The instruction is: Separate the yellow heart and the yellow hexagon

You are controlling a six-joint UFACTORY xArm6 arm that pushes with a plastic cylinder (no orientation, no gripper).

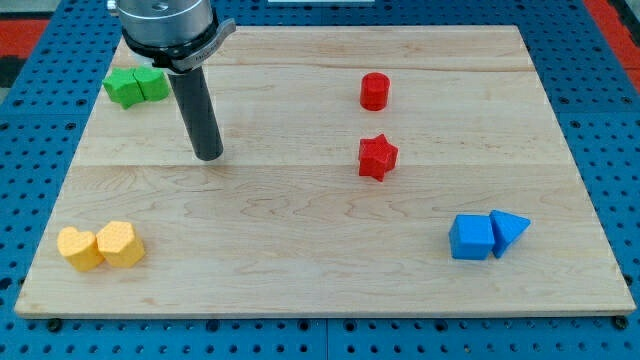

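Fingers there are none, so nothing is released, clenched or grasped: my tip (pixel 208 156) is a bare rod end on the table (pixel 300 270), well apart from both yellow blocks.

Near the table's bottom-left corner the yellow hexagon (pixel 78 248) and the yellow heart (pixel 120 243) sit touching, the heart nearer the left edge. As I judge it, the chief risk is that edge: a push landing on the hexagon's right side would drive both blocks together toward the left edge, perhaps off it, without parting them. The seam between them is narrow, so a slightly off entry would shove the pair as one. The green blocks (pixel 137 86) near the top-left corner lie just beside the rod and could be clipped if it swings left.
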